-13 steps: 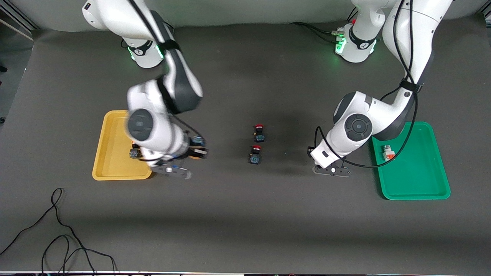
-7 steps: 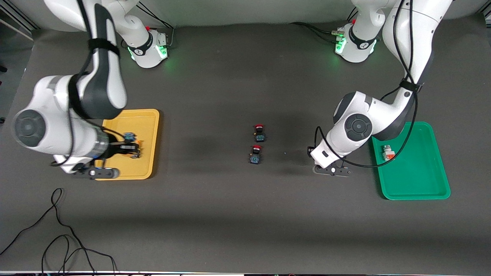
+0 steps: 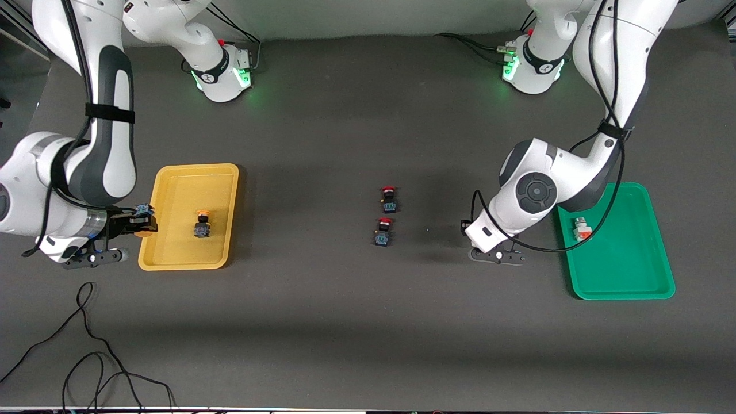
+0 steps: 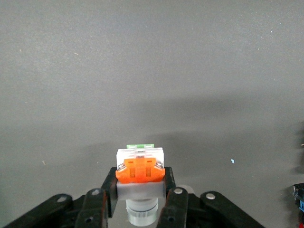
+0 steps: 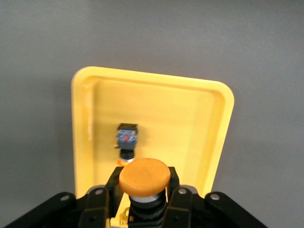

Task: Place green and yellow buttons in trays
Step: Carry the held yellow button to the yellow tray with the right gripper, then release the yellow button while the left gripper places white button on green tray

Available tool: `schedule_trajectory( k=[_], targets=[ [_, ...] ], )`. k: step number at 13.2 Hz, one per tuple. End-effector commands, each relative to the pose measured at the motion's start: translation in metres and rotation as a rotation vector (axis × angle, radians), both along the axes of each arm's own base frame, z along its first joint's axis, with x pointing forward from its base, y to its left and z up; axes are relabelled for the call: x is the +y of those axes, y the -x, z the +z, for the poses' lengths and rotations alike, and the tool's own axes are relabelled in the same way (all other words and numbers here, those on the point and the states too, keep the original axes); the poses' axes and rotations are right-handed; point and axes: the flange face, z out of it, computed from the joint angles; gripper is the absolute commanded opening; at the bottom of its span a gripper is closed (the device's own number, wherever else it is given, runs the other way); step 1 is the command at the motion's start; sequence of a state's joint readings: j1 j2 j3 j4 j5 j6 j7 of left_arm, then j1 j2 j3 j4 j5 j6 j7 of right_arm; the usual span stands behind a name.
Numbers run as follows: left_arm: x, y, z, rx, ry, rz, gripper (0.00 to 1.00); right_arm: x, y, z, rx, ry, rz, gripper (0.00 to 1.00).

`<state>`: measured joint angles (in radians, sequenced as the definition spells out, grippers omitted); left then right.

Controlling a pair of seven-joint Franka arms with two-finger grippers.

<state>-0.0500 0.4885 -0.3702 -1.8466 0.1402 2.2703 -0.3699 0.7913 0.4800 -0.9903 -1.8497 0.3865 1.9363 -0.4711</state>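
My right gripper [image 3: 142, 225] is shut on a dark-bodied button with an orange-yellow cap [image 5: 145, 176] and holds it over the yellow tray's [image 3: 184, 190] rim at the right arm's end of the table. A second orange-capped button [image 3: 202, 225] lies in that tray and shows in the right wrist view [image 5: 127, 141]. My left gripper [image 3: 498, 253] hangs over bare table beside the green tray [image 3: 627, 264]. It is shut on a whitish-grey button with an orange-red patch [image 4: 140, 169]. Another whitish-grey button [image 3: 582, 229] lies in the green tray.
Two dark-bodied buttons with red caps [image 3: 388, 198] [image 3: 383, 231] stand mid-table, one nearer the camera than the other. A black cable [image 3: 86, 345] loops on the table near the camera at the right arm's end.
My right arm has swung with its button from beside the yellow tray's inner edge, across the tray, to the tray's outer rim. The left arm has not moved.
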Motion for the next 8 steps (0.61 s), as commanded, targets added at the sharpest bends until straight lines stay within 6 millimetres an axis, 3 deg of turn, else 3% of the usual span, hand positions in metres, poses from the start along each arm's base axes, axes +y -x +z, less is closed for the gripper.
schedule_trajectory(
  k=[1,2,5,8],
  targets=[
    [0.177,-0.011,0.151,0.097,-0.068,0.139,0.17,-0.014,0.019,-0.026,-0.047,0.001,0.047,0.0],
    [0.177,-0.011,0.151,0.097,-0.066,0.14,0.17,-0.027,0.027,-0.039,-0.062,0.005,0.034,0.0],
    [0.177,-0.011,0.151,0.096,-0.068,0.14,0.17,-0.039,0.046,-0.079,-0.106,-0.024,0.029,0.0],
    [0.184,-0.012,0.15,0.099,-0.066,0.136,0.17,-0.03,0.053,-0.113,-0.128,-0.003,0.014,0.0]
  ],
)
